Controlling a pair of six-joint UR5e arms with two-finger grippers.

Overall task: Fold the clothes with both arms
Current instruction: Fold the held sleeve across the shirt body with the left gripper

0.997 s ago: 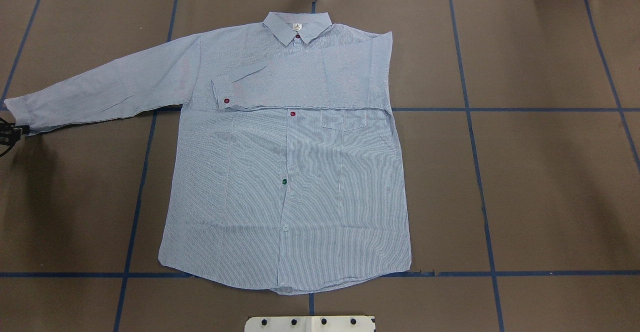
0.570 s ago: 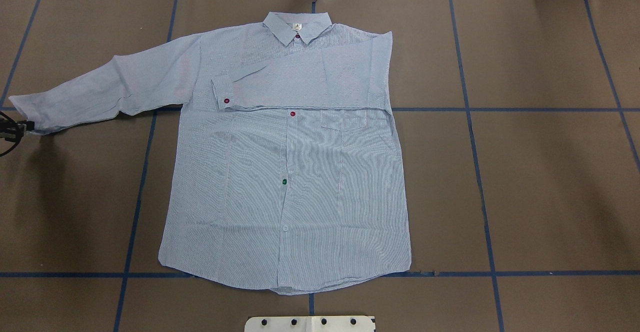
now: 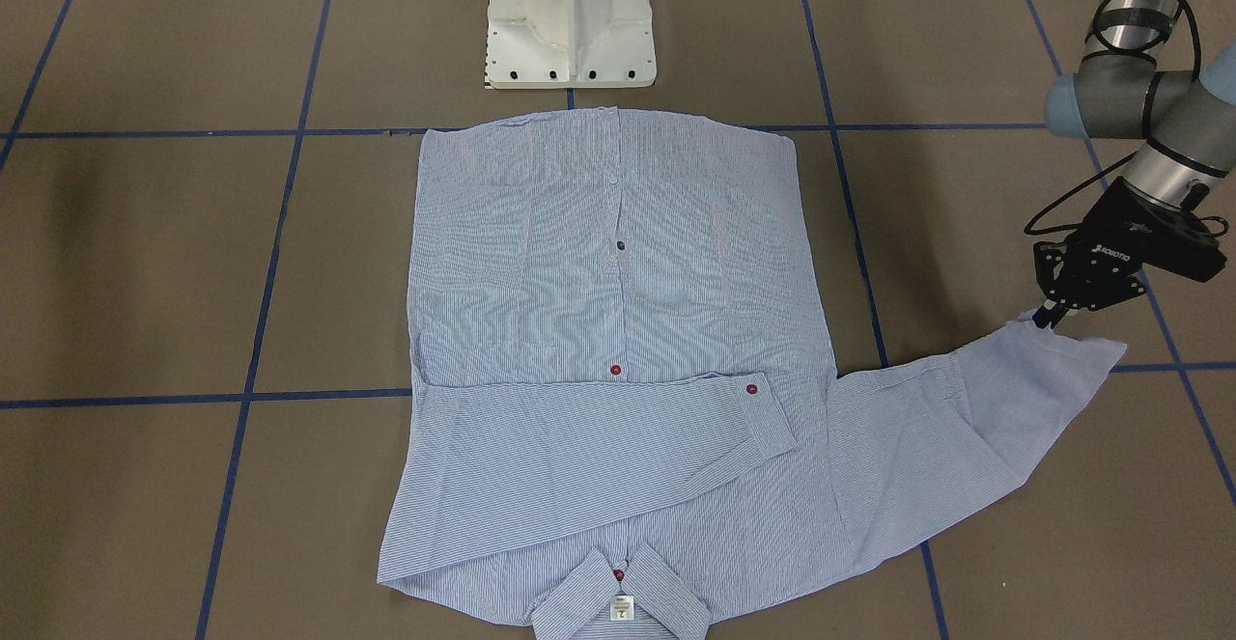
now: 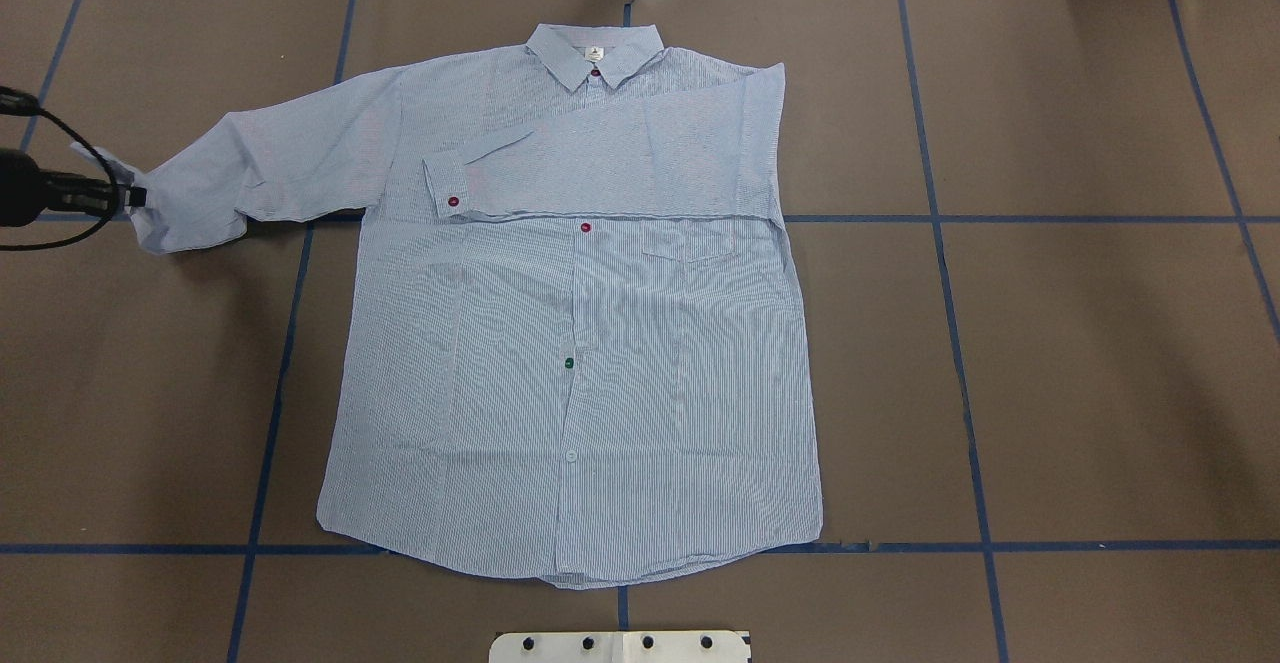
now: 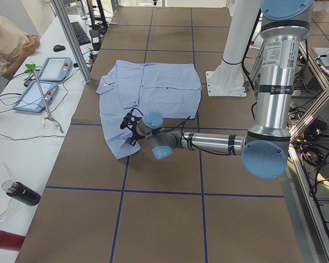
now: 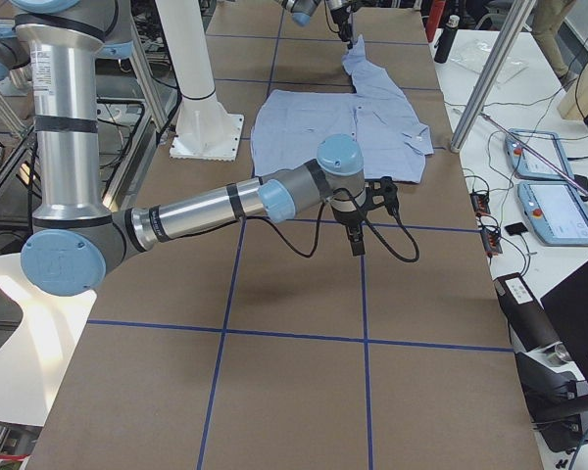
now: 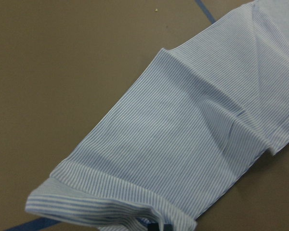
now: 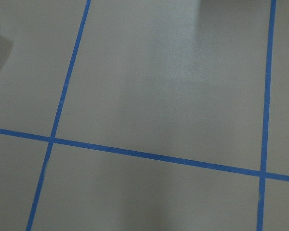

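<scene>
One slim pinch is all we have, our left gripper (image 3: 1045, 318) clamped on the cuff (image 3: 1081, 350) of the shirt (image 4: 570, 363), so it may slip mid-fold; whether our right gripper (image 6: 358, 245) is open we cannot tell.

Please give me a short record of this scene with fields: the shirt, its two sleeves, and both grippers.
garment: light blue and white fine-striped button-up shirt, front up, flat on the brown table
folded sleeve: laid across the chest
other sleeve: cuff end off the table
left gripper: jaws shut on that cuff
right gripper: over bare table; jaws unclear
</scene>
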